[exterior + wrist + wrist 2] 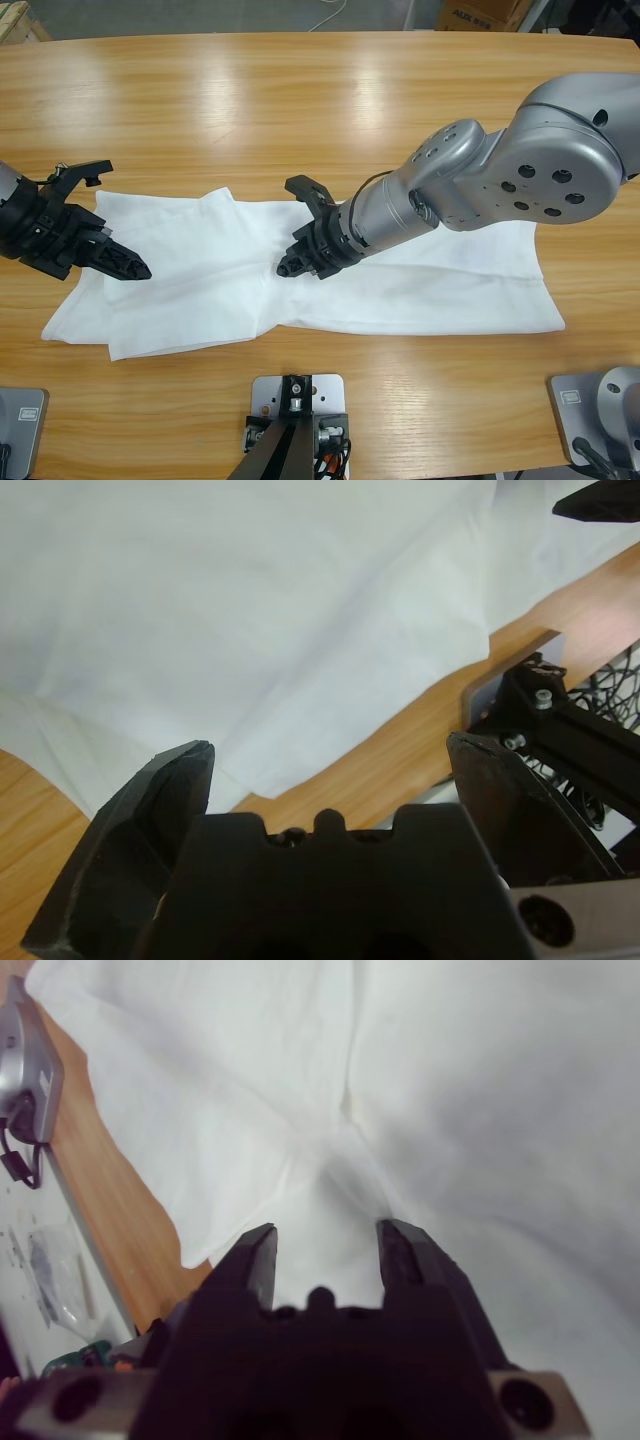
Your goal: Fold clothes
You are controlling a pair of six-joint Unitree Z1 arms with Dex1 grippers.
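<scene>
Jaws apart on my left gripper [128, 268] and right gripper [292, 262], both over the white T-shirt [440, 285] on the table [300, 100].

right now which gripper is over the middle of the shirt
The right gripper, on the big silver arm, hovers over the T-shirt's middle; the left gripper sits at its left end.

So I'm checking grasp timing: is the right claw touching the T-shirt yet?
Cannot tell. The right claw hangs open over the T-shirt in the right wrist view, but neither that nor the high view shows contact or a gap plainly.
</scene>
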